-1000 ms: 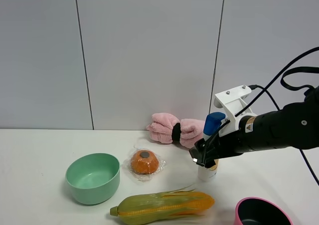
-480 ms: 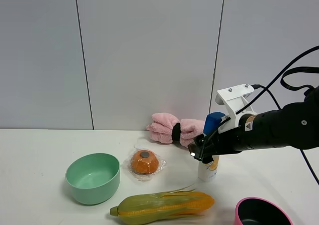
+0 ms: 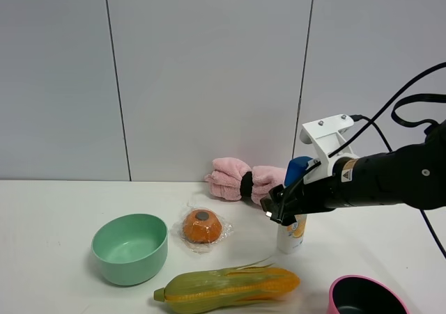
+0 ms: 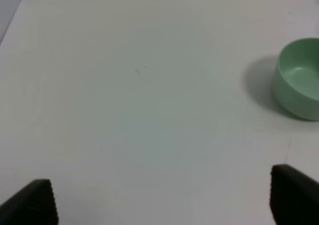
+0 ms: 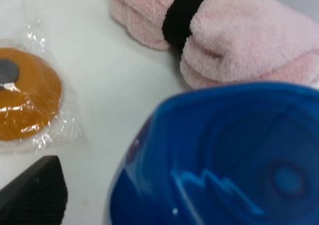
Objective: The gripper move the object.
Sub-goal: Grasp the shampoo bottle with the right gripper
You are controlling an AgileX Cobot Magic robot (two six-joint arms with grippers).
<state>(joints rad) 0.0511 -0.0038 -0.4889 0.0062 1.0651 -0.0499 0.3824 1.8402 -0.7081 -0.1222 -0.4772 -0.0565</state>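
Observation:
The white shampoo bottle (image 3: 292,235) with a blue cap (image 3: 299,167) stands upright on the table, right of centre. My right gripper (image 3: 277,207) is at the bottle's upper half, its black fingers on the bottle's left side. In the right wrist view the blue cap (image 5: 224,160) fills the lower right of the frame. One black finger (image 5: 35,195) shows far out to its side and the other is hidden, so the jaws stand wide open. My left gripper (image 4: 162,200) is open and empty over bare table; it does not show in the exterior view.
A wrapped orange round item (image 3: 202,227) lies left of the bottle, and a green bowl (image 3: 130,248) further left. A pink towel roll (image 3: 240,180) lies behind by the wall. A corn cob (image 3: 230,285) and a dark, pink-rimmed bowl (image 3: 366,296) sit at the front.
My right gripper has risen a little and shifted slightly left along the bottle. The bottle still stands in the same place on the table.

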